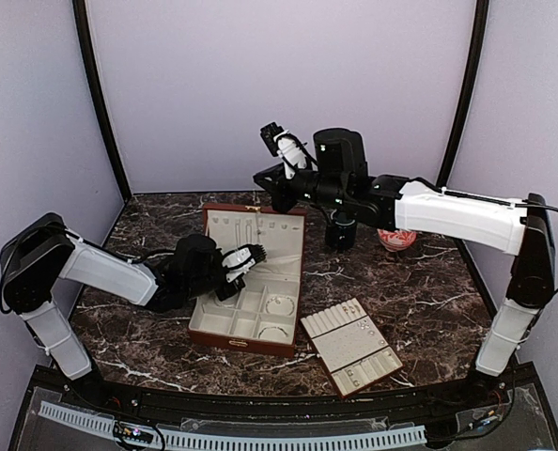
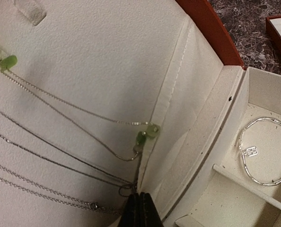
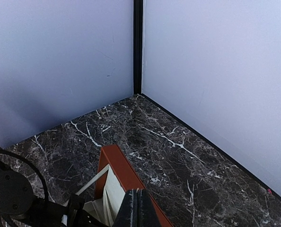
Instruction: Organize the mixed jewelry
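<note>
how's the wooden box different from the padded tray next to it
The wooden box has a lid, opened back; the padded tray has none. The box is bigger and deeper, the tray flat. The box sits nearly square to the table edge, while the tray, on its right, is turned at a sharper angle. Both are cream-lined, divided into sections, and hold small jewelry.

The top view looks down from above the near edge over the whole marble table (image 1: 429, 291). The left wrist view sits close on the wooden box (image 2: 207, 29) lining. The right wrist view faces the far corner, with the box edge at lower centre.
</note>
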